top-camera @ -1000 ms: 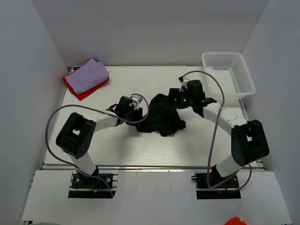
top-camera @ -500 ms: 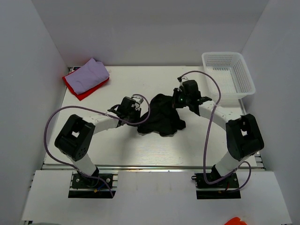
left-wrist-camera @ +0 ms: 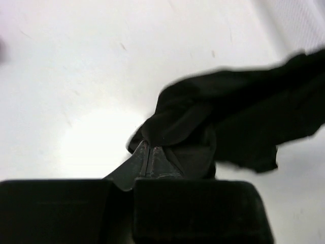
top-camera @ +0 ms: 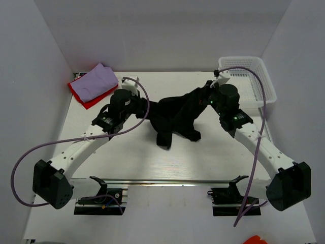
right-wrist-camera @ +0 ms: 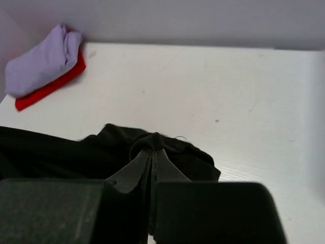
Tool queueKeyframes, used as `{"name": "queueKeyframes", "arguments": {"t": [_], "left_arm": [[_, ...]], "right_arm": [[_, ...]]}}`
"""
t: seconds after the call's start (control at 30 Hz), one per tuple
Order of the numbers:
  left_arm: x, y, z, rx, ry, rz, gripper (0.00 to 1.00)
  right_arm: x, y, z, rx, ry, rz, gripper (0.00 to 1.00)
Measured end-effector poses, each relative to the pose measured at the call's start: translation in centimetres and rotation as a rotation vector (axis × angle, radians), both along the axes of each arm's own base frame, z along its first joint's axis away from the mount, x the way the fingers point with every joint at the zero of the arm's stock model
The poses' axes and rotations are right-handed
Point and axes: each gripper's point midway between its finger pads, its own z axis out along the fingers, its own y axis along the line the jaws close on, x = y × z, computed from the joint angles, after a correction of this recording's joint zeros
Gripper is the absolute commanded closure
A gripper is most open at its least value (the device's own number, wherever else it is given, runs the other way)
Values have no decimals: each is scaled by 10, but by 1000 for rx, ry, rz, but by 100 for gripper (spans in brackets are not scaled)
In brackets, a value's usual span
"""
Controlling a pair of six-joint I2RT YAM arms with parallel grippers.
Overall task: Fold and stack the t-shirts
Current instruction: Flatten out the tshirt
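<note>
Left hand (top-camera: 146,107): its fingers are pressed together and pinch one end of the black t-shirt (top-camera: 175,114). In the left wrist view the cloth bunches right at the fingertips (left-wrist-camera: 150,148).

Right hand (top-camera: 201,95): shut tight on the opposite end of the same shirt. In the right wrist view a small fold of black cloth pokes out just past its closed tips (right-wrist-camera: 152,143).

Black t-shirt: it spans the gap between the two hands, raised at both pinched ends. The rest droops below and nearer the arm bases than either hand. Its lowest lump appears to reach the tabletop (top-camera: 127,152), roughly midway between the hands.

Lavender t-shirt (top-camera: 96,81): folded, and well apart from the left hand. It lies beyond that hand and to its outer side, by the far left corner, on top of the red t-shirt (top-camera: 81,95).

Red t-shirt: folded flat under the lavender one, touching it. Only its edges show around the nearer sides of the pile.

Basket (top-camera: 244,59): white plastic mesh, near the right hand, just beyond it and to its outer side. It is apart from the black cloth.

Tabletop: white, and it carries the pile, the basket and the hanging part of the black shirt.
</note>
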Motion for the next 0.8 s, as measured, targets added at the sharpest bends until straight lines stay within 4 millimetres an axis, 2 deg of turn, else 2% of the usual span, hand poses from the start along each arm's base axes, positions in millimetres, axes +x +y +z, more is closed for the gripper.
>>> {"name": "queueKeyframes", "arguments": {"t": [0.13,0.3,0.43,0.6,0.8], "left_arm": [[8,25,62,-7,-121,130,100],[2,57,142,-45,-286,255,100],[-19,83,192,-79,-400,319,100],[-55,110,252,-145,-537,347,100],[-107,142,308,-229,-687,358,100]], "right_arm": [[-1,-27,33,-22,-96,-118,100],[-17,-60,94,-17,-259,-228,100],[-36,-77,151,7,-391,-268,100],[-66,-95,218,20,-547,-288,100],[-116,-118,295,32,-729,-300,100]]}}
